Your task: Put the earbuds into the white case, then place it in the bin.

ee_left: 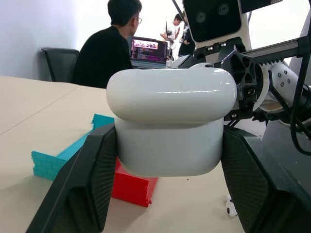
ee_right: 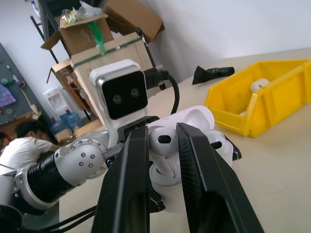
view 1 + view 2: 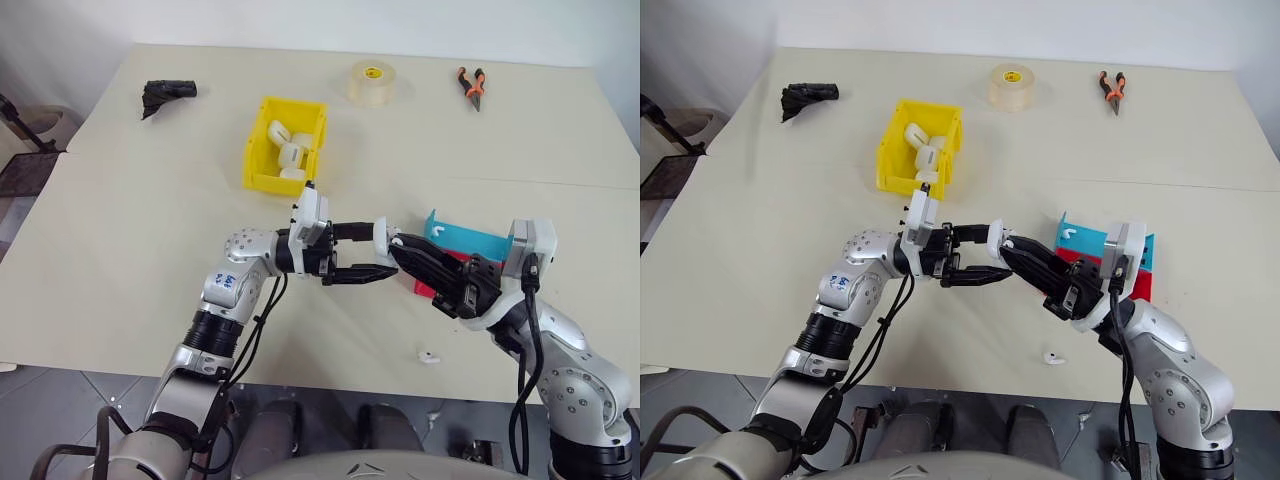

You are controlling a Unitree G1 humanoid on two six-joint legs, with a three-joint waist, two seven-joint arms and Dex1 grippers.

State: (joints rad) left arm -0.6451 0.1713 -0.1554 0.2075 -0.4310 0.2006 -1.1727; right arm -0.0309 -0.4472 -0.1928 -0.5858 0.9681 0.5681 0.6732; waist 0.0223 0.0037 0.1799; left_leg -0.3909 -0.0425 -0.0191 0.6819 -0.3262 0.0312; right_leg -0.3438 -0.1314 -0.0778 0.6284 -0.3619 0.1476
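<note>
Above the bench, the left gripper clamps the white case; the right gripper pinches an earbud at its open lid.

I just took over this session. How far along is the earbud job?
Done: one earbud is in the case; the bin holds only other white cases. In hand: the left end effector grips the white case with its lid up, while the right end effector holds one earbud at it. Left: seating the held earbud, closing the lid, then binning the case.
</note>
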